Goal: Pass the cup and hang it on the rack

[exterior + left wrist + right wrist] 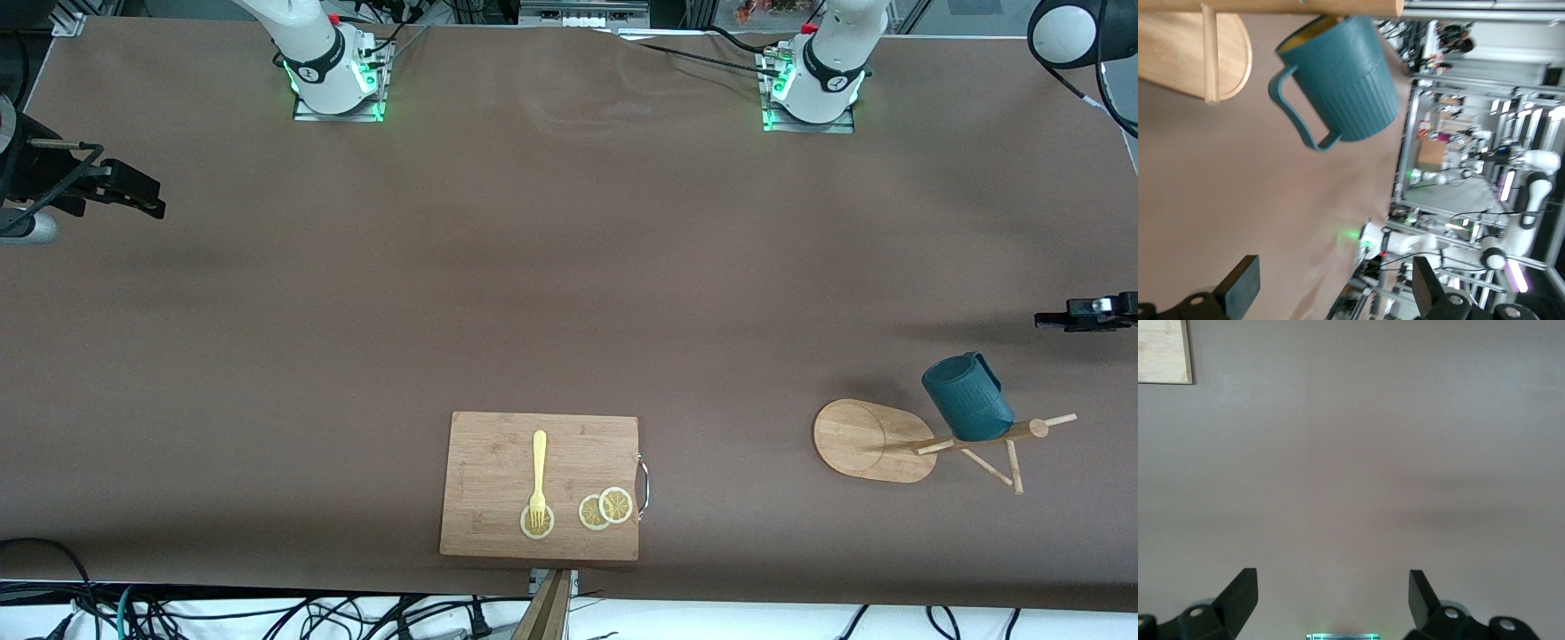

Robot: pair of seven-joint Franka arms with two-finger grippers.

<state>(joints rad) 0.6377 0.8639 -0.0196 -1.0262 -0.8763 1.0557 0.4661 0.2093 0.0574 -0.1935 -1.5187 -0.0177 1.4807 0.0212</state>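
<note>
Your cup (967, 397), the teal mug, hangs on the rack (876, 440) at the left arm's end of the table, tilted, handle up in the front view. The rack's post and pegs lean out past its oval base; which peg carries the mug you can't tell, the mug body covers that spot. In the left wrist view you see the cup (1338, 80) w/ its handle free and only a sliver of yellowish rim; the rack (1201, 50) is cropped to one peg, part of the base and a bar.

Left gripper (1062, 318) is mostly cut off at the frame edge over bare table, apart from the mug; its wrist view shows the jaws spread wide, nothing between. Right gripper (133, 191) sits at the right arm's end, arm partly out of frame; jaws wide, empty, w/ just a corner of the cutting board (1163, 350) visible.

Cutting board (540, 484) lies near the front edge, w/ a yellow fork (538, 476) and lemon slices (605, 508); fork tines rest on one slice.
</note>
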